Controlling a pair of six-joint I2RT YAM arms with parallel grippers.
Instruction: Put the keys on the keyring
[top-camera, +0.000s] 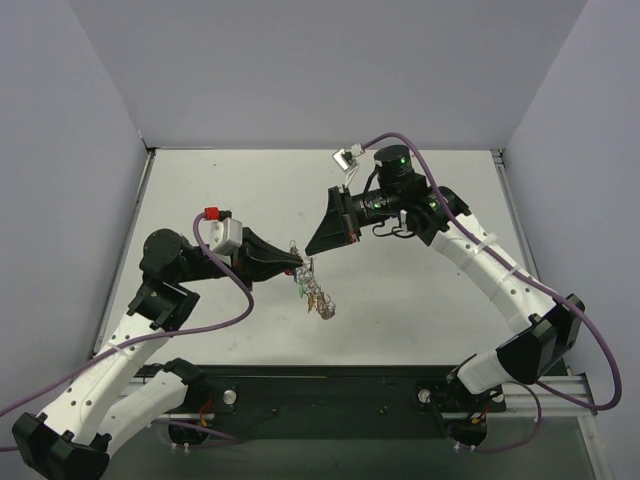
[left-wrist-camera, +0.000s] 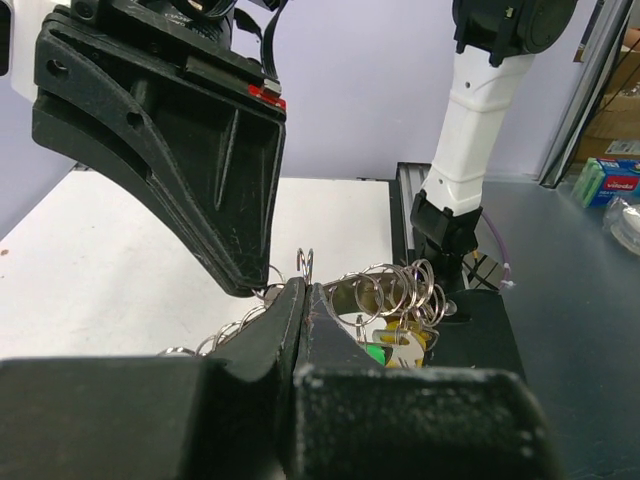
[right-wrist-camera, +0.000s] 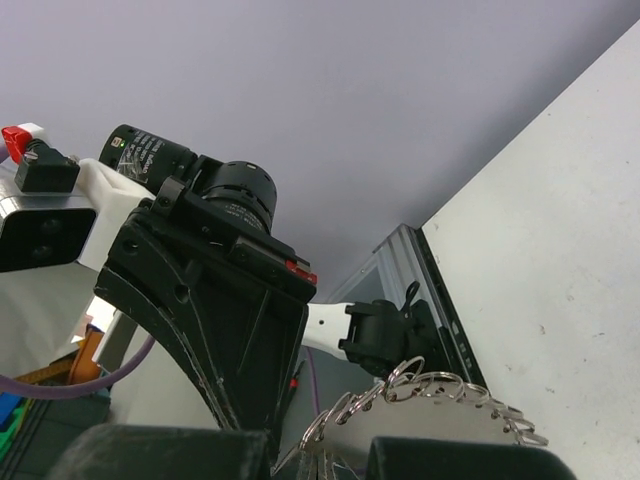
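Observation:
The keyring (top-camera: 312, 283) hangs in mid-air over the middle of the table, a flat silvery plate (right-wrist-camera: 450, 412) with small wire rings (left-wrist-camera: 400, 288) all along its rim. My left gripper (left-wrist-camera: 305, 290) is shut on one wire loop at the ring's edge. From the other side, my right gripper (right-wrist-camera: 322, 458) is shut on the plate's near corner, tip to tip with the left one (top-camera: 302, 262). A green-headed key (left-wrist-camera: 374, 352) and a yellow-headed key (left-wrist-camera: 418, 340) dangle from the rings below. A red-headed key shows by my left gripper's fingertips.
The white table (top-camera: 420, 300) lies under the hanging ring, with grey walls on three sides. A black base rail (top-camera: 330, 390) runs along the near edge. The right arm's white link (left-wrist-camera: 470, 110) rises behind the ring in the left wrist view.

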